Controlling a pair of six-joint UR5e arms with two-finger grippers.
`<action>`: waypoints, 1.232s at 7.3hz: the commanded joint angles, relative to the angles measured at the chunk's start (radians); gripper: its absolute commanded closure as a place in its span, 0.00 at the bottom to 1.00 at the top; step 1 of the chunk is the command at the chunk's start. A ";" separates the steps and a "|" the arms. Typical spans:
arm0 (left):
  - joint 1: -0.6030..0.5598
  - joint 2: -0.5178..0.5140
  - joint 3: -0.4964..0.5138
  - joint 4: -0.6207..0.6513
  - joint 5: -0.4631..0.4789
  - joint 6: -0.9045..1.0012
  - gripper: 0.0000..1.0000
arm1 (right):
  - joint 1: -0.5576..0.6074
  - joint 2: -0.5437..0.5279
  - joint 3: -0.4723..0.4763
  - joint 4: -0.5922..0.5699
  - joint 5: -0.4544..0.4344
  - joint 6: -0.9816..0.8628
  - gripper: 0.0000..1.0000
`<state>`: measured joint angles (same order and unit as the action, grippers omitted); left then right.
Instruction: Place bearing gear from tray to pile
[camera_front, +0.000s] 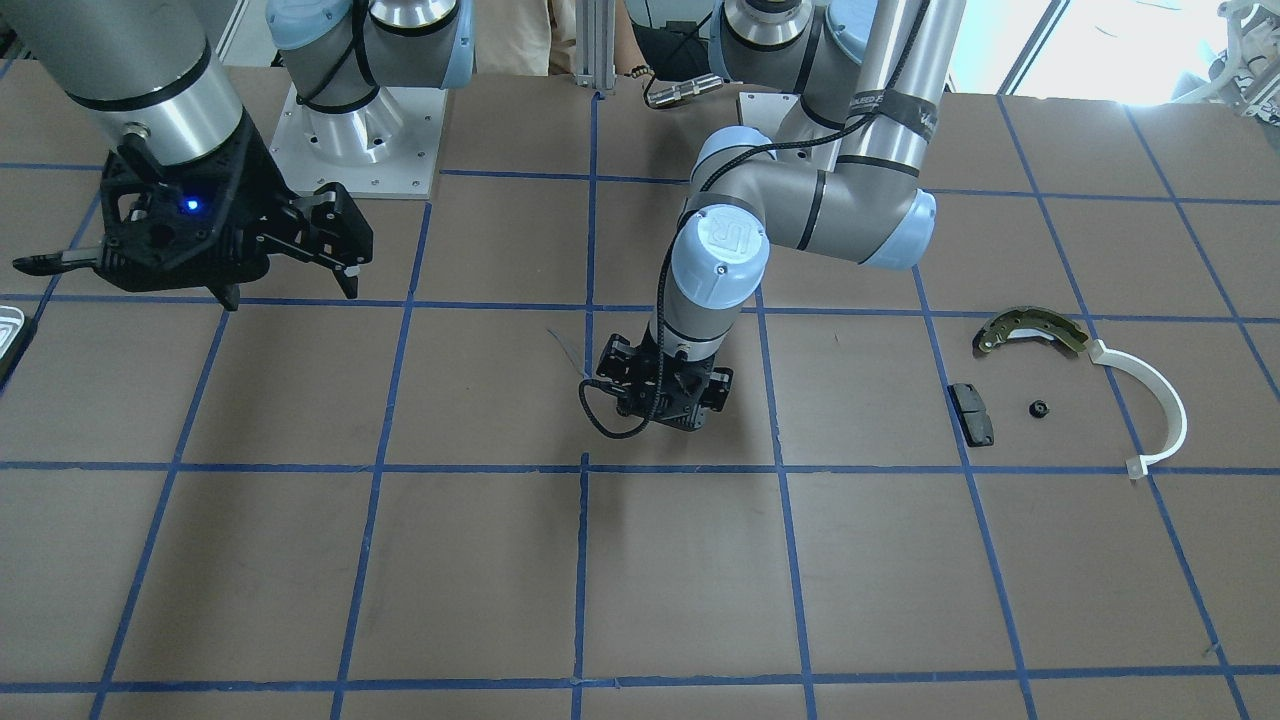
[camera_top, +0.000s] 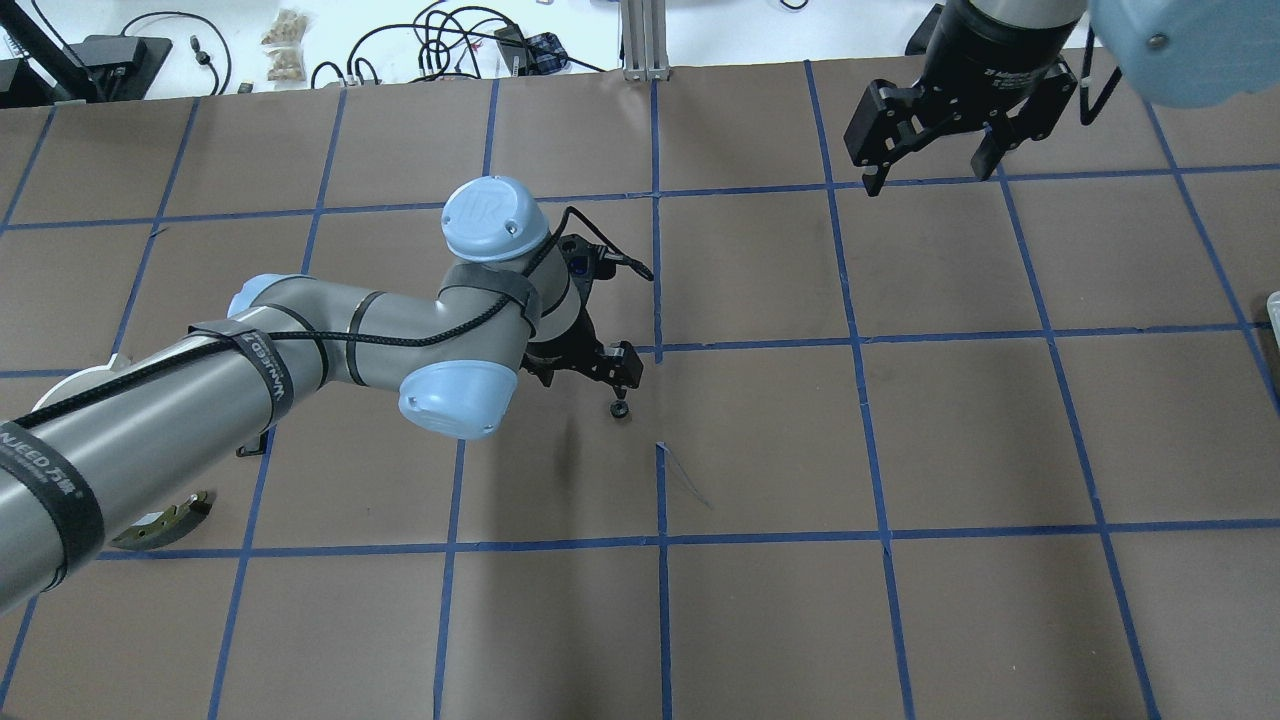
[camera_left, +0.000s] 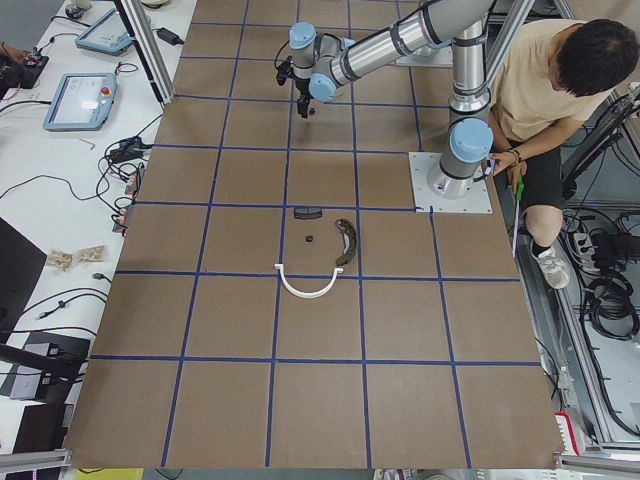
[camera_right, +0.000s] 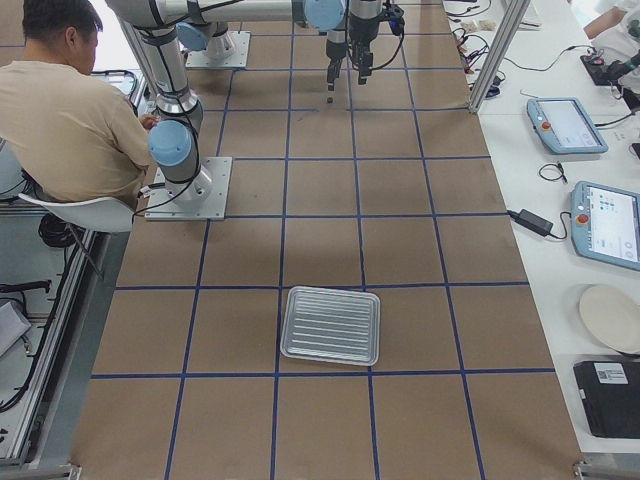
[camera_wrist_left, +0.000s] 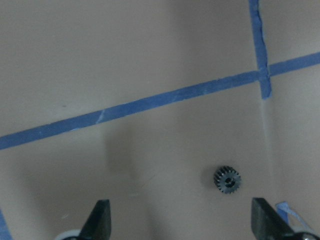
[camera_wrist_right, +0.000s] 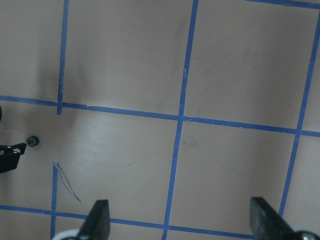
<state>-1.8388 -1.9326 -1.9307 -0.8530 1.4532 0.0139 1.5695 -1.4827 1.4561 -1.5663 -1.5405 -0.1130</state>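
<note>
A small dark toothed bearing gear (camera_wrist_left: 227, 180) lies on the brown table by a blue tape crossing; it also shows in the overhead view (camera_top: 620, 410) and in the right wrist view (camera_wrist_right: 33, 141). My left gripper (camera_wrist_left: 182, 225) is open and empty, hovering just above the gear without touching it; it is at mid-table (camera_top: 590, 365). My right gripper (camera_wrist_right: 182, 225) is open and empty, held high at the far right (camera_top: 925, 150). The tray (camera_right: 330, 325) is empty. The pile holds a brake shoe (camera_front: 1030, 330), a white arc (camera_front: 1160, 410), a dark pad (camera_front: 970, 413) and another small black gear (camera_front: 1040, 408).
The tray's rim shows as a sliver at the front view's left edge. The left arm's elbow (camera_top: 455, 400) reaches over the table's left half. An operator (camera_right: 60, 110) sits beside the robot's bases. Blue tape lines grid the table.
</note>
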 joint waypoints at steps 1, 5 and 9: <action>-0.043 -0.034 -0.007 0.057 0.002 0.003 0.10 | -0.006 -0.031 0.001 0.017 -0.004 0.054 0.00; -0.048 -0.052 -0.011 0.072 0.013 0.011 0.77 | 0.003 -0.030 -0.002 0.002 0.002 0.122 0.00; -0.018 -0.033 0.022 0.027 0.065 0.033 1.00 | 0.003 -0.030 0.000 0.003 0.005 0.122 0.00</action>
<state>-1.8763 -1.9821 -1.9242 -0.7895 1.5202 0.0347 1.5723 -1.5120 1.4555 -1.5633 -1.5356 0.0099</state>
